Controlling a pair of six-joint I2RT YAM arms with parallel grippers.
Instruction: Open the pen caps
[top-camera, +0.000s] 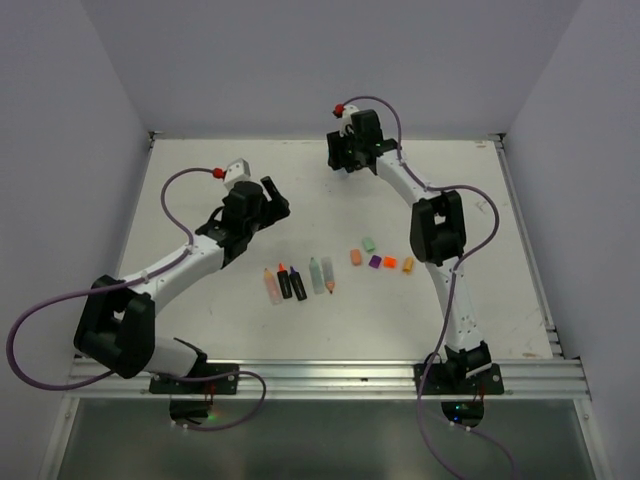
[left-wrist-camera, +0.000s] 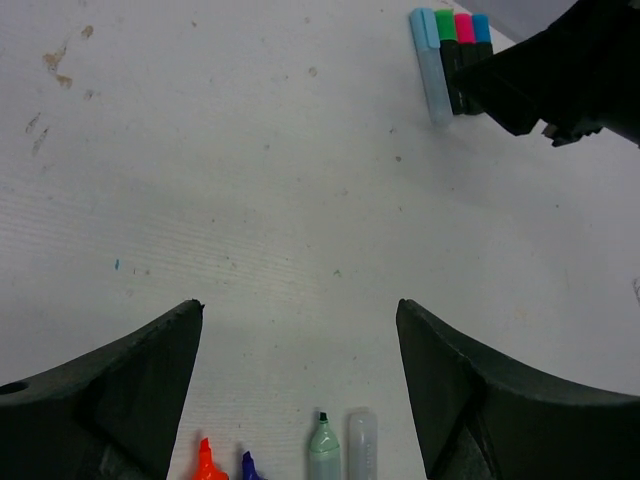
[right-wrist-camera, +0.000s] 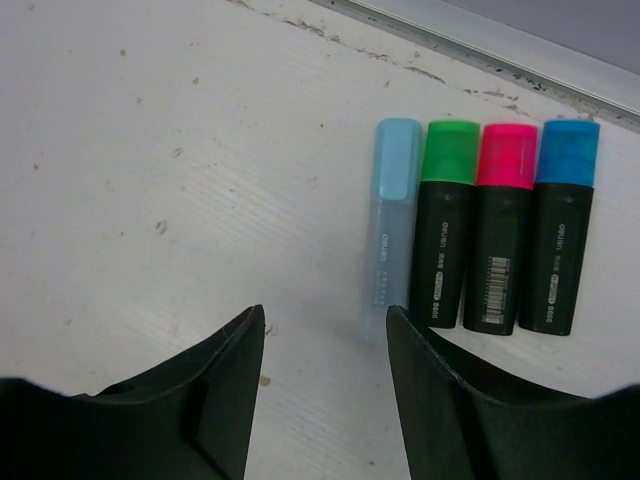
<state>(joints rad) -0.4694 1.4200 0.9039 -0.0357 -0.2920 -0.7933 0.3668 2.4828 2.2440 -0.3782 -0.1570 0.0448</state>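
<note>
Four capped pens lie side by side near the table's far edge, their pen caps cyan, green, pink and blue. My right gripper hovers just short of them and a little to their left, open, nothing between its fingers. In the top view it covers those pens. My left gripper is open over bare table, empty. Uncapped pens lie just below its fingers: an orange tip, a purple tip and a green one.
Several loose caps, among them orange, green and purple, lie at mid-table right of the row of uncapped pens. A metal rail runs along the far edge behind the capped pens.
</note>
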